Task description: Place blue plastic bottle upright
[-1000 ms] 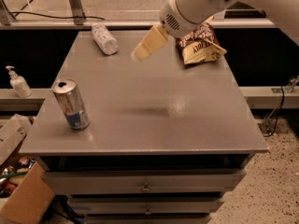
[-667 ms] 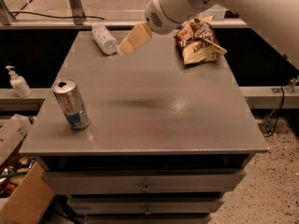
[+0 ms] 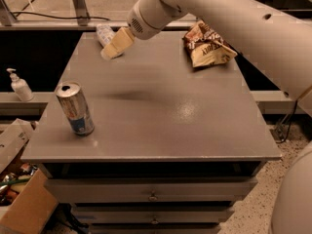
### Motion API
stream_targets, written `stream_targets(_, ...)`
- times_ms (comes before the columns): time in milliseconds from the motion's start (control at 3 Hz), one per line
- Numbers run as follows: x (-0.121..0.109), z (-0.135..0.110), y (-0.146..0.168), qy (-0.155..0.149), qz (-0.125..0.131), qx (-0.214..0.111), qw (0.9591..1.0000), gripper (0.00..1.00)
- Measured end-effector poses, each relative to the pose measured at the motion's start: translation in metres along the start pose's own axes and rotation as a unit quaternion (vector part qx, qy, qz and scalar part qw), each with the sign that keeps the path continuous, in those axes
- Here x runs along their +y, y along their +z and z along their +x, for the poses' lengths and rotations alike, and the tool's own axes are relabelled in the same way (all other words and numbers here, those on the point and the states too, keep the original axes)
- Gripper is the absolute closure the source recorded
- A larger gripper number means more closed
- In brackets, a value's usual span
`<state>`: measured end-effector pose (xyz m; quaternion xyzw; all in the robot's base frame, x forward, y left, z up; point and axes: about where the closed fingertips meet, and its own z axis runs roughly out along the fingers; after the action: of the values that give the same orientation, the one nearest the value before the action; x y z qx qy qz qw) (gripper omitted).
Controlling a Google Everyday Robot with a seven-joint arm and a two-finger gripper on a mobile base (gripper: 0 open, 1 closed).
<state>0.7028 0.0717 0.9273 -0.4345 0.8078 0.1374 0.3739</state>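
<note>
The blue plastic bottle [image 3: 104,33] lies on its side at the far left corner of the grey table [image 3: 161,106], partly hidden behind my gripper. My gripper [image 3: 113,46] hangs over that corner with its cream fingers pointing down-left, just in front of the bottle and overlapping it in the view. The white arm reaches in from the upper right across the table.
A silver-and-blue drink can [image 3: 75,108] stands upright near the table's front left. A crumpled brown snack bag [image 3: 207,45] lies at the far right. A white pump dispenser [image 3: 19,86] stands on a ledge to the left. Cardboard boxes [image 3: 19,199] sit on the floor at lower left.
The arm has swung left across the back of the table. The gripper now sits over the lying bottle instead of to its right. Can and bag have not moved.
</note>
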Motion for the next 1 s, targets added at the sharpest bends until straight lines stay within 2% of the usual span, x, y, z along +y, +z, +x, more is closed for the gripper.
stream_targets(667,-0.007,-0.011,0.067,0.022,-0.024,-0.001,0.9995,0.0)
stream_targets(1000,-0.018,-0.012,0.097,0.043,-0.022,0.003,0.9988,0.0)
